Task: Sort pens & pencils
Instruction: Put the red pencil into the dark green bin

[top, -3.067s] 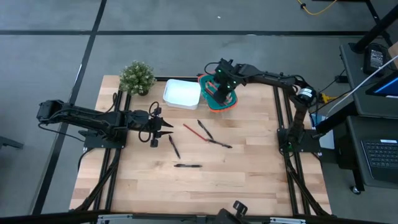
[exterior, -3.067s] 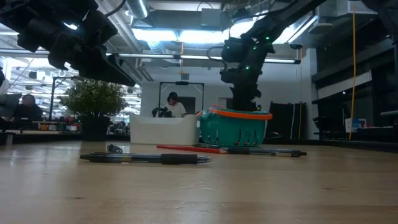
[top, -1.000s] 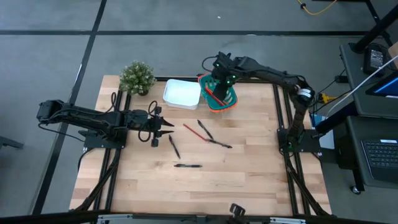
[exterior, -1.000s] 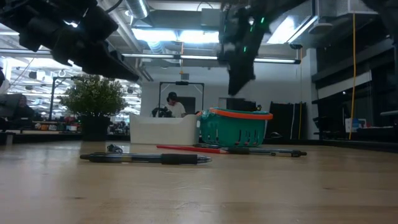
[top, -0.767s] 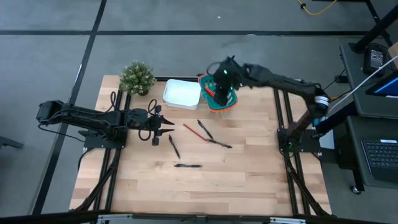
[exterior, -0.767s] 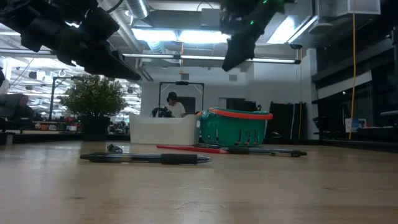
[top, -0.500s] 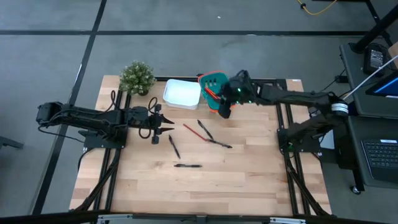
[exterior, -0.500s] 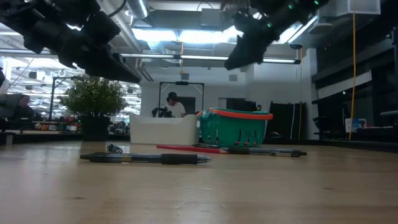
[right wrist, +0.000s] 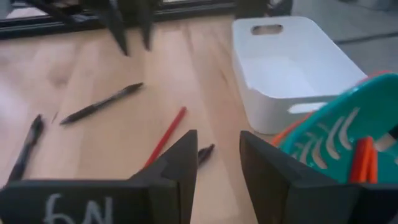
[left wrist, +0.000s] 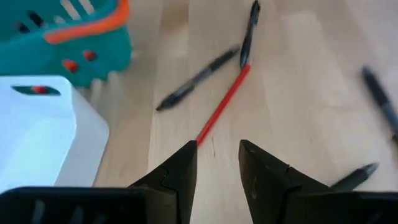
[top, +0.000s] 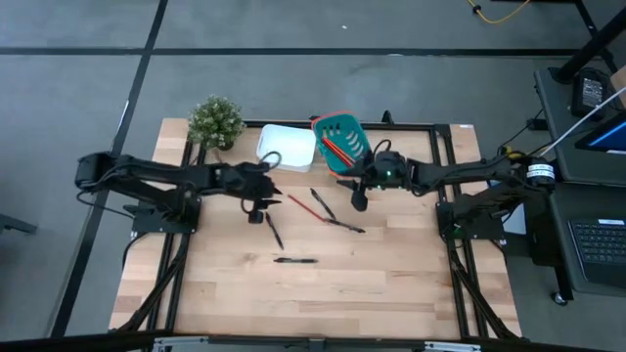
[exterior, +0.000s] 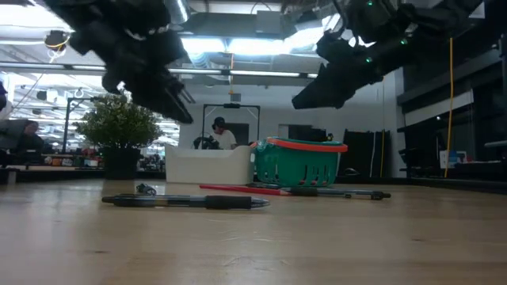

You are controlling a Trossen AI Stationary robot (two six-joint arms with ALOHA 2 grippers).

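Grippers both open and empty: left gripper (top: pixel 266 202) and right gripper (top: pixel 359 201) hover above the table. Thin orange-red pencil (left wrist: pixel 222 104) lies just ahead of left fingers; straddle its middle, descend square before closing.

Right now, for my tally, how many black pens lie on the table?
4 pens: one left of centre, one nearest the front, two by the red pencil. None seems hidden.

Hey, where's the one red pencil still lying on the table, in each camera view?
High view: the pencil lies mid-table, below the white bin.
Low view: a thin red line in front of the white bin and teal basket.
Left wrist view: runs diagonally just beyond the fingers.
Right wrist view: lies diagonally just left of the left finger.
Shared landmark: the teal basket shows in all four.
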